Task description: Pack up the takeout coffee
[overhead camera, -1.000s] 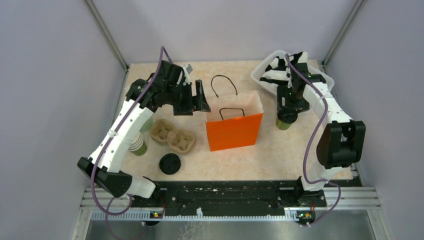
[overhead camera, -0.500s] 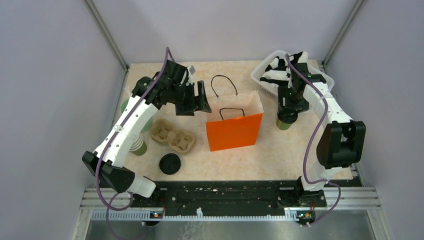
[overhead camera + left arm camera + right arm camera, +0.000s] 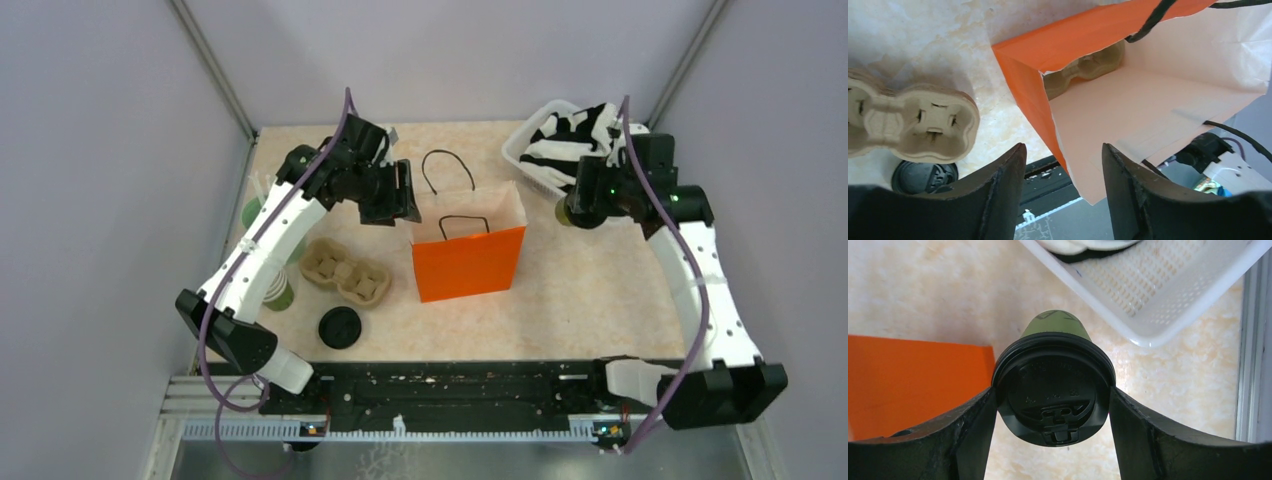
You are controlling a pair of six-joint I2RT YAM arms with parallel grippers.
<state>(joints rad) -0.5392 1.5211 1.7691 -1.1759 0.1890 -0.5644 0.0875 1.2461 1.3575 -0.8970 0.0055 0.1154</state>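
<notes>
The takeout coffee (image 3: pixel 1053 390), a green cup with a black lid, sits between my right gripper's (image 3: pixel 1053 396) fingers, which press on the lid's sides. In the top view it (image 3: pixel 566 213) hangs tilted off the table, right of the orange paper bag (image 3: pixel 468 262). The bag stands open with its black handles up. My left gripper (image 3: pixel 1063 150) is open at the bag's left top edge, and the bag's left wall (image 3: pixel 1023 75) runs between its fingers. A pulp cup carrier (image 3: pixel 1088 65) lies inside the bag.
A second pulp carrier (image 3: pixel 345 272) lies left of the bag, with a loose black lid (image 3: pixel 339 327) in front of it. Stacked green cups (image 3: pixel 277 290) stand at the left edge. A white basket (image 3: pixel 540 160) of black and white items sits at the back right.
My right arm has swung out and raised the coffee off the table, tilting it. My left gripper edged toward the bag's rim and its jaws narrowed.
</notes>
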